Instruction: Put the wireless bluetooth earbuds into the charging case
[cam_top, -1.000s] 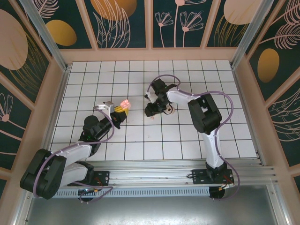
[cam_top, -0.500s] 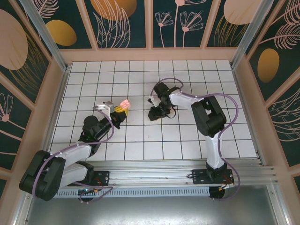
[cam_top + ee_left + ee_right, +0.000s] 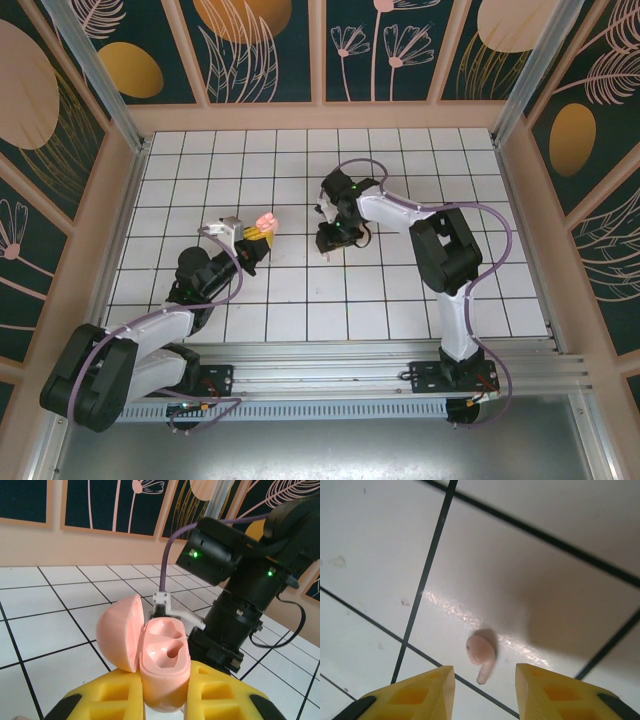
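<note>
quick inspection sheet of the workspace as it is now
surface: white tiled table, dark grid lines, glossy
job's things: charging case open, lid swung left, wells look empty; one earbud lying on a tile
clutter: a round tan thing on the tiles by the right gripper, mostly hidden under the arm
grippers: left gripper shut on the charging case; right gripper open, fingers above the tiles near the earbud, not touching it
cables: purple cable running along each arm
surroundings: dark floral wall panels in wooden frames

Count: case ×1. Earbud ×1, on the tiles. Grippers ×2: left gripper, right gripper.
</note>
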Controlling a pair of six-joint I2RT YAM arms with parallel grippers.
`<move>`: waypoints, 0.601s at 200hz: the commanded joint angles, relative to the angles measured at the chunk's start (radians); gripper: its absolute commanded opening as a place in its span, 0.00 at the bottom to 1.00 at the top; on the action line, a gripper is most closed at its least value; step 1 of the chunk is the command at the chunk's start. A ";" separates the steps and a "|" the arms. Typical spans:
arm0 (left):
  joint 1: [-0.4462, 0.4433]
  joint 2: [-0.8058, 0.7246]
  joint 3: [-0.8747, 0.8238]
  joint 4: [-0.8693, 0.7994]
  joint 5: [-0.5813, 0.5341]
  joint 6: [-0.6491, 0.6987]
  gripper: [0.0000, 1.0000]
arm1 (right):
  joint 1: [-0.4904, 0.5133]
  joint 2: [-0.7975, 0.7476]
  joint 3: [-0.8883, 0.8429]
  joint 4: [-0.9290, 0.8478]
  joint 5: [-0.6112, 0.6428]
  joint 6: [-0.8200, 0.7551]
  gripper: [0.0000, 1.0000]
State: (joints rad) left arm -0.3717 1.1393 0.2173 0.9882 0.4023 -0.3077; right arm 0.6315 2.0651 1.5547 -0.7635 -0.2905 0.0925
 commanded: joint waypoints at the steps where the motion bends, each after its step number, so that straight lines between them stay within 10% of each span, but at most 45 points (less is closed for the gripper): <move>1: 0.008 -0.020 0.019 0.004 -0.008 0.020 0.15 | 0.018 -0.027 0.060 -0.089 0.100 0.043 0.38; 120: 0.007 -0.017 0.030 -0.008 -0.008 0.027 0.15 | 0.095 0.140 0.255 -0.235 0.213 0.032 0.37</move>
State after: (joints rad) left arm -0.3717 1.1328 0.2173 0.9821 0.4023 -0.2996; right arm 0.7151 2.1735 1.7721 -0.9306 -0.1211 0.1181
